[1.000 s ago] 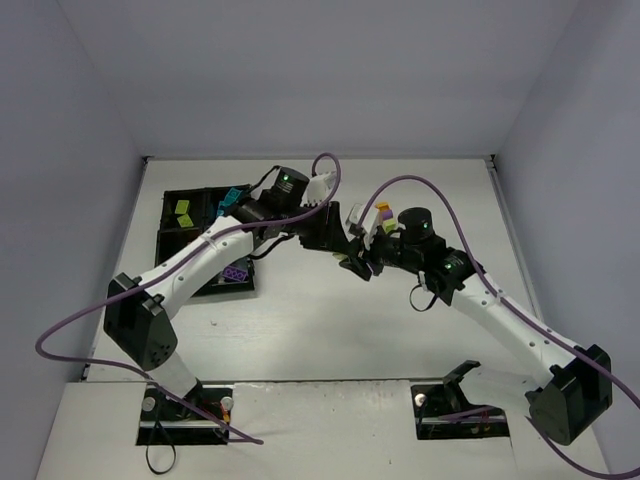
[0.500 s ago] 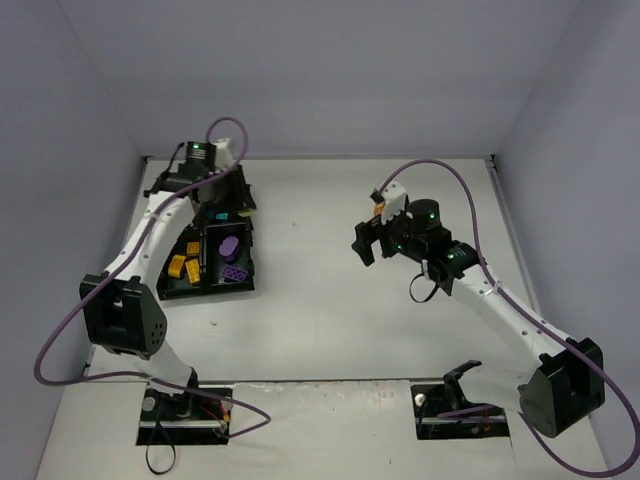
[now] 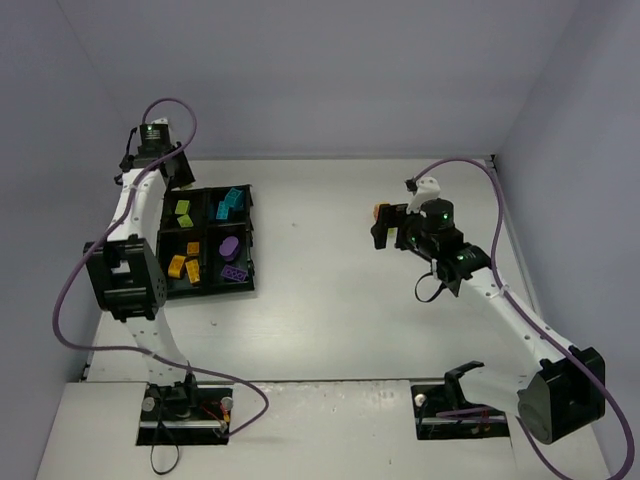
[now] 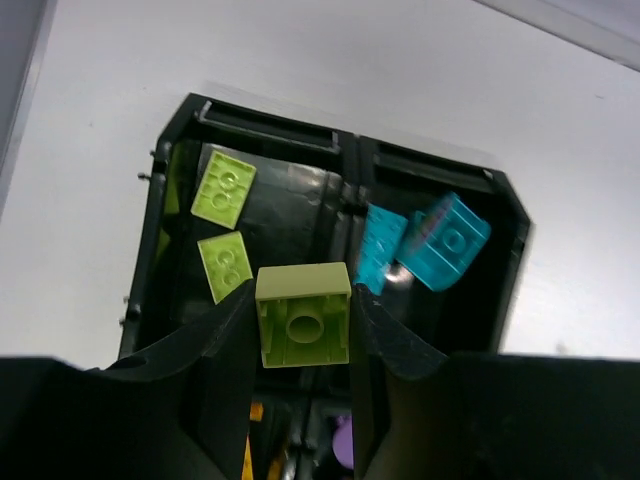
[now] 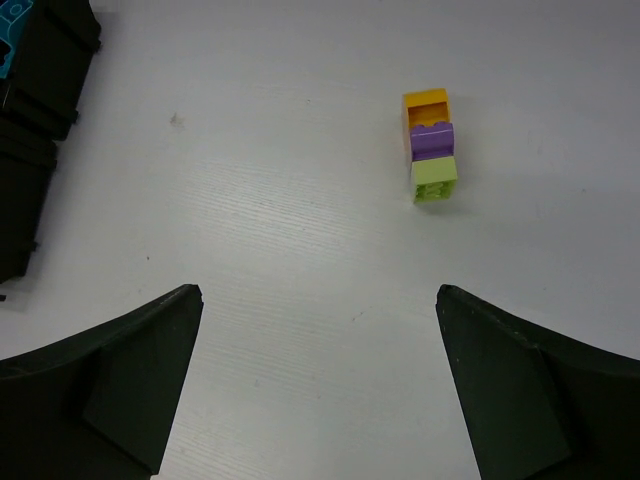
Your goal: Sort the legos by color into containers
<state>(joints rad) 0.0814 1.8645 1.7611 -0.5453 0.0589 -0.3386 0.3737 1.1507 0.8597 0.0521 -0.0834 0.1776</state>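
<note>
While left hand (image 4: pixel 300 312) pinches yellow-green brick (image 4: pixel 303 322), right hand (image 5: pixel 318 297) spread wide.

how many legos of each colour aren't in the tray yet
yellow-green: 2, the held brick in the left jaws and the green stack brick
purple: 1, the purple stack brick
orange: 1, the orange stack brick
total: 4

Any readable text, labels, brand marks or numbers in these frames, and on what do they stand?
No readable text in any view.
Yellow-green brick in the left gripper: no print.
Bricks in the black tray: studs too small to show any embossing.
Three-brick stack on the table: no marking visible.
</note>
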